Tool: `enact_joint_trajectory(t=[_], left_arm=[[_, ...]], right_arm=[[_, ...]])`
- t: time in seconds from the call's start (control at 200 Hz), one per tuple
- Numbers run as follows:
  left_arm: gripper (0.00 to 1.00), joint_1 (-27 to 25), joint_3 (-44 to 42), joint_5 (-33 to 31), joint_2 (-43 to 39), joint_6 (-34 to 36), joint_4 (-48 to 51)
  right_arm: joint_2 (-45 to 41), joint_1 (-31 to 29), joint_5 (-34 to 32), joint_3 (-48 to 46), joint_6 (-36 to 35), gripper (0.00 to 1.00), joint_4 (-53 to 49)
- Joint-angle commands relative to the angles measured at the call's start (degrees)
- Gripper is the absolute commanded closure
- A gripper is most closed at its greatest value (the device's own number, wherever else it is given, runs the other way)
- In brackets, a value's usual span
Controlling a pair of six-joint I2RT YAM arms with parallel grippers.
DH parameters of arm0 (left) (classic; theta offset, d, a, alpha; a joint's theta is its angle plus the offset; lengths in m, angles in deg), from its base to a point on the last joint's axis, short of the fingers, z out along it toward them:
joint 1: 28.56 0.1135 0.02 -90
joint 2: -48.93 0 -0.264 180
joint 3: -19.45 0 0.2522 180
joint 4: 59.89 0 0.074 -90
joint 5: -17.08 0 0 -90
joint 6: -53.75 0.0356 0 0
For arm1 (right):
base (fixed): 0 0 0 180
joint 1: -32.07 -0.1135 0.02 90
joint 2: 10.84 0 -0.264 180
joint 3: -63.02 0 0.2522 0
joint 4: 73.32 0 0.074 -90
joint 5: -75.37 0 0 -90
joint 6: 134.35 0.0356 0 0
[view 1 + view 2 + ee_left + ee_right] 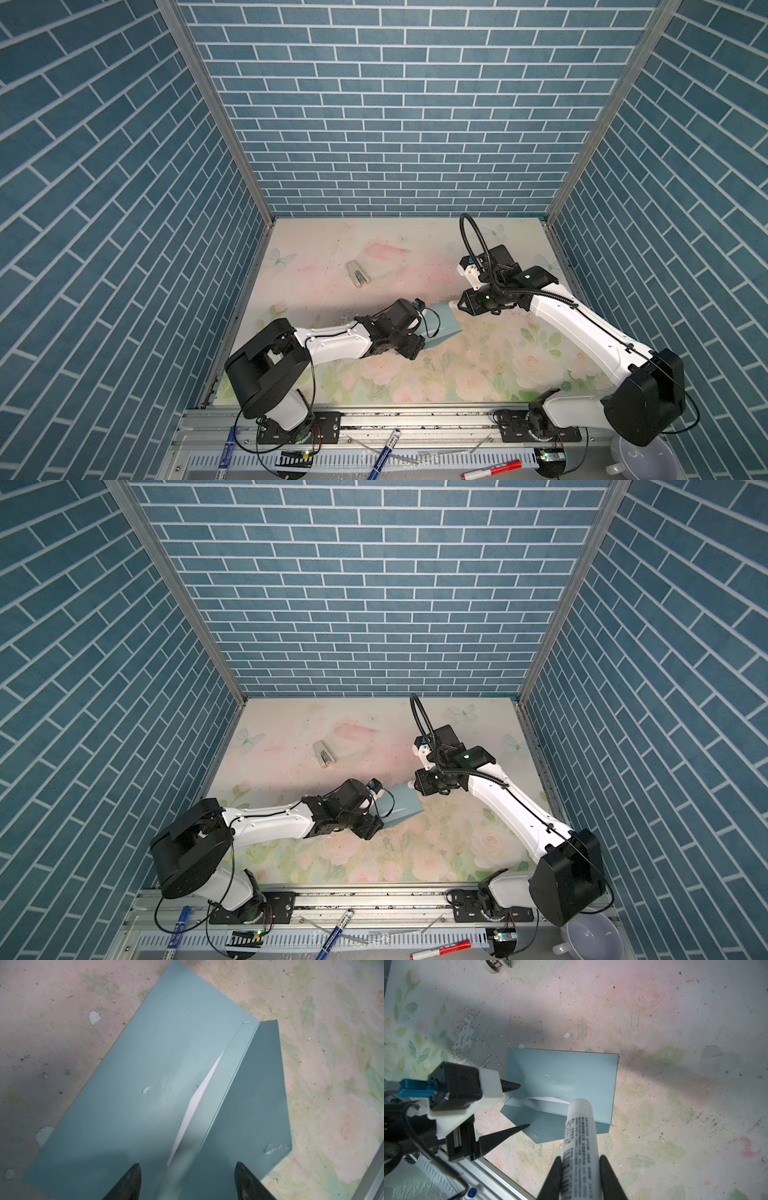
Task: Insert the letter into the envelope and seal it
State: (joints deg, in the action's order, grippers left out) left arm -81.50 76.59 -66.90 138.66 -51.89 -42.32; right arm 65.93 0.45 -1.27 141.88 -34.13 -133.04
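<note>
The teal envelope (444, 325) (406, 808) lies on the flowered table mat at mid-table, its pointed flap (257, 1105) (546, 1126) folded open. A thin white sliver of the letter (199, 1101) (548, 1099) shows in the envelope's mouth; the rest of the letter is hidden inside. My left gripper (187, 1164) (524, 1105) hovers open over one end, one fingertip above the body and one above the flap. My right gripper (580, 1157) (461, 305) is shut on a white glue stick (580, 1126), whose tip points at the envelope's mouth.
A grey stapler (358, 274) (324, 754) lies on the mat towards the back left. Marker pens (384, 453) lie on the front rail, beside a red one (492, 469), and a white mug (640, 457) sits at the front right. Blue brick walls close three sides.
</note>
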Motion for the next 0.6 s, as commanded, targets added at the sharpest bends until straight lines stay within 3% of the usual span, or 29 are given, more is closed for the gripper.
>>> enact_joint_trajectory(t=[0.0,0.595], left_arm=[[0.28,-0.74,-1.26,-2.71,0.08,0.46,2.00],[0.28,-5.60,-2.82,-6.98,1.66,-4.75,-1.26]], right_arm=[[0.57,-0.38,0.96,2.95,-0.62,1.00,-1.22],[2.23,-1.66,-0.12,4.03,-0.90,1.00,-3.90]])
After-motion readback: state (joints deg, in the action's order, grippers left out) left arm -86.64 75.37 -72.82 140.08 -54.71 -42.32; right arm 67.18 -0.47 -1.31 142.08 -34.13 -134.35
